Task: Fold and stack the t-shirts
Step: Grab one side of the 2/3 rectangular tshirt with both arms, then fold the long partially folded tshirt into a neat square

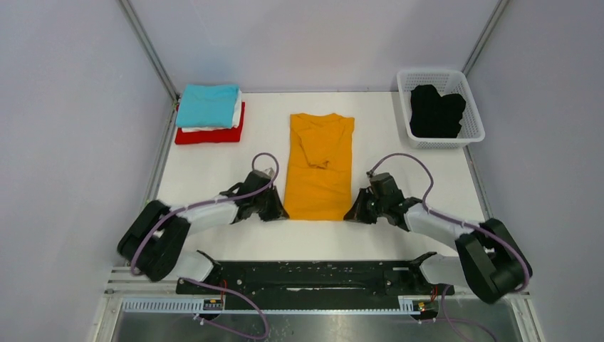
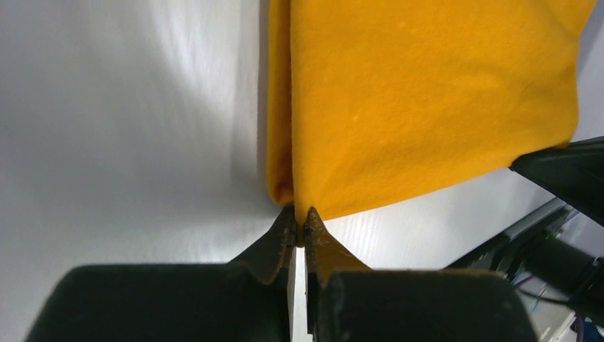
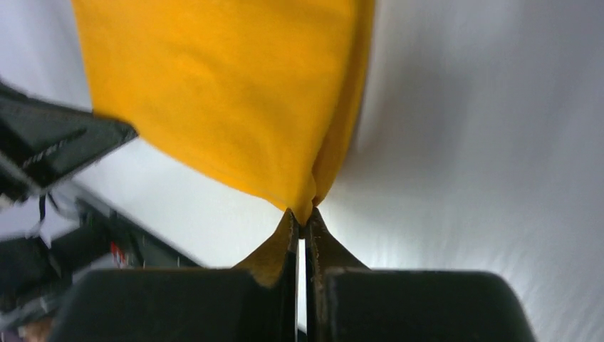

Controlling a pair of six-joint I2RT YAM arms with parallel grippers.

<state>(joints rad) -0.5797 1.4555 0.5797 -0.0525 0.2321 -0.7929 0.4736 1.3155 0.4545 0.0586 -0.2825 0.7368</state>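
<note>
On my table (image 1: 206, 167), the middle t-shirt (image 1: 318, 167) lies flat at the centre, its length running from near to far. My left gripper (image 1: 276, 211) sits at its near left corner and my right gripper (image 1: 352, 214) at its near right corner, each pinching the hem there, with both arms reaching in from the near edge. A stack of 3 folded t-shirts (image 1: 210, 117) rests in the far left corner. In the far right corner stands the basket (image 1: 445, 142), with 1 bundled t-shirt (image 1: 436, 110) inside it.
</note>
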